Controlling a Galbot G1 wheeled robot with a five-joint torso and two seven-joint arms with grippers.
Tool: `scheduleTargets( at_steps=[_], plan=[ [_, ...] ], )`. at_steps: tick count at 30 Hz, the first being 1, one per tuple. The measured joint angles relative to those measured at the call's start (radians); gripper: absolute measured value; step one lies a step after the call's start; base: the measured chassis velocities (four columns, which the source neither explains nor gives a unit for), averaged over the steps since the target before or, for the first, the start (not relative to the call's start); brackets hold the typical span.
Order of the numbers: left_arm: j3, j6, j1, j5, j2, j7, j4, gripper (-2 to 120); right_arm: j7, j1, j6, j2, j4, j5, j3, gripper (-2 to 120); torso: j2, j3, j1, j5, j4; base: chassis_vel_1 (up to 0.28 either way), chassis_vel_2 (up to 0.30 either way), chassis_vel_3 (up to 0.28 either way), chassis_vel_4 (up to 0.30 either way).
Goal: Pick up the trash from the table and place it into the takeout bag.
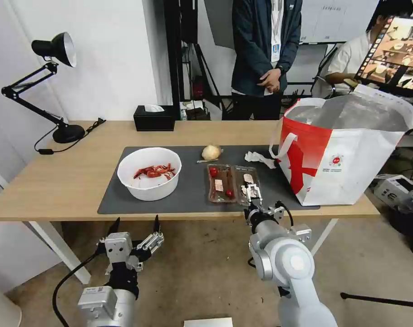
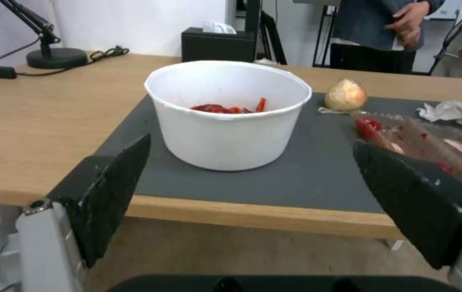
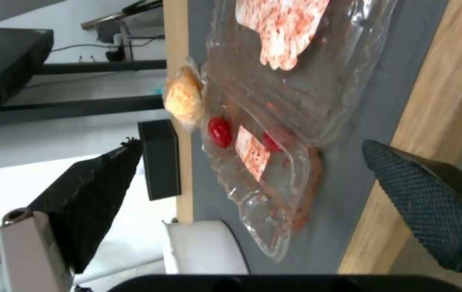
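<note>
On the dark grey mat (image 1: 193, 193) of the table (image 1: 56, 181) stand the white bowl of red peel scraps (image 1: 149, 172), the clear plastic tray (image 1: 233, 183), the beige wrapped ball (image 1: 211, 152) and the crumpled white tissue (image 1: 259, 158). The takeout bag (image 1: 347, 150) stands open at the table's right end. My right gripper (image 1: 253, 194) is open at the table's front edge, turned sideways, close to the tray's (image 3: 296, 81) near end. My left gripper (image 1: 135, 227) is held open in front of the front edge, above table height, facing the bowl (image 2: 225, 121).
A black tissue box (image 1: 154, 118) sits at the table's far edge, and a black desk lamp (image 1: 56, 50) with its cord at the far left. Two people stand and sit behind the table. A screen (image 1: 397, 54) rises behind the bag.
</note>
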Motion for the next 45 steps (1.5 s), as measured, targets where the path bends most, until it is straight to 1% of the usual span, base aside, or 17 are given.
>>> scheduleTargets(
  at_steps=[18, 23, 34, 45],
  plan=[
    [-0.002, -0.005, -0.01, -0.003, -0.005, 0.001, 0.001, 100, 0.019, 0.09, 0.01, 0.0, -0.095, 0.033, 0.007, 100, 0.0, 0.0, 0.0, 0.0, 0.0, 0.0, 0.0, 0.0, 0.0],
    [-0.002, -0.005, -0.011, -0.003, -0.006, 0.001, 0.001, 100, 0.019, 0.098, 0.013, 0.0, -0.102, 0.047, 0.006, 100, 0.0, 0.0, 0.0, 0.0, 0.0, 0.0, 0.0, 0.0, 0.0],
    [-0.002, -0.005, -0.012, -0.003, -0.006, 0.001, 0.001, 100, 0.019, 0.079, 0.016, 0.0, -0.083, 0.047, -0.031, 100, 0.0, 0.0, 0.0, 0.0, 0.0, 0.0, 0.0, 0.0, 0.0],
    [-0.005, -0.006, -0.014, -0.004, -0.005, 0.001, 0.001, 100, 0.018, 0.097, 0.021, 0.001, -0.113, 0.041, -0.028, 100, 0.0, 0.0, 0.0, -0.0001, 0.0, 0.0, 0.0, 0.0, 0.0]
  ],
)
